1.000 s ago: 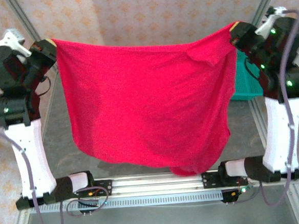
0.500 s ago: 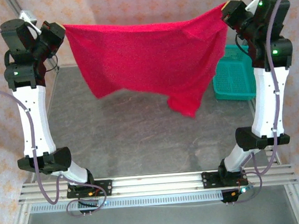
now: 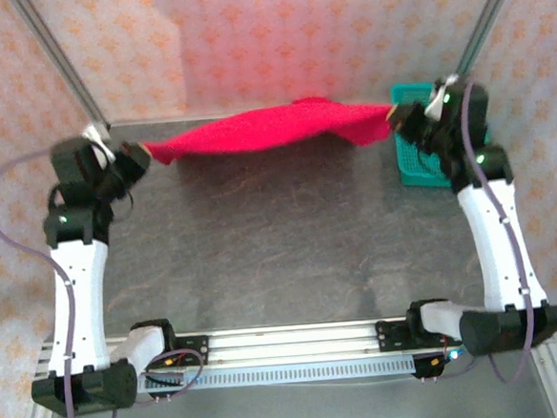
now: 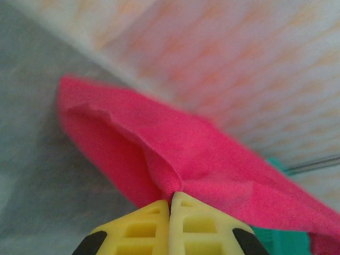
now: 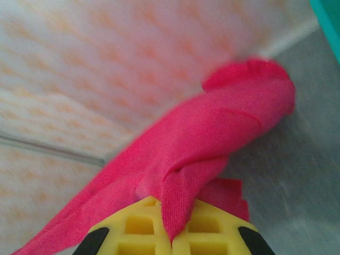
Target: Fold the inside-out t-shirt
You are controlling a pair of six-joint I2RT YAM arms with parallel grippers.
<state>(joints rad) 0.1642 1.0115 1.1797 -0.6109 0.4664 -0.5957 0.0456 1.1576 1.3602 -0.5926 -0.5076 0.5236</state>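
Right now, from the arm bases at your near edge, the grey table (image 3: 282, 257) runs back to where the work is: the red t-shirt (image 3: 273, 128) is strung along the far edge as a narrow band, well away from you. The left gripper (image 3: 133, 155) pinches one end and the right gripper (image 3: 396, 117) the other, just beside the teal basket (image 3: 417, 166). You look to be in the laying-out step, before any fold is made. The next move calls for bringing both hands down and toward you together, with even tension, so the cloth spreads flat rather than bunching.

The overhead view gives you the whole span and a slight hump in the middle, along with the grips. On the left wrist, the left gripper (image 4: 171, 201) has its yellow tips pressed together on a fold of the t-shirt (image 4: 212, 154), with the hem hanging loose beyond. On the right wrist, the right gripper (image 5: 171, 236) is clamped on a twisted bunch of the t-shirt (image 5: 212, 133) that drapes over the tips. You cannot tell from any view whether the cloth touches the table
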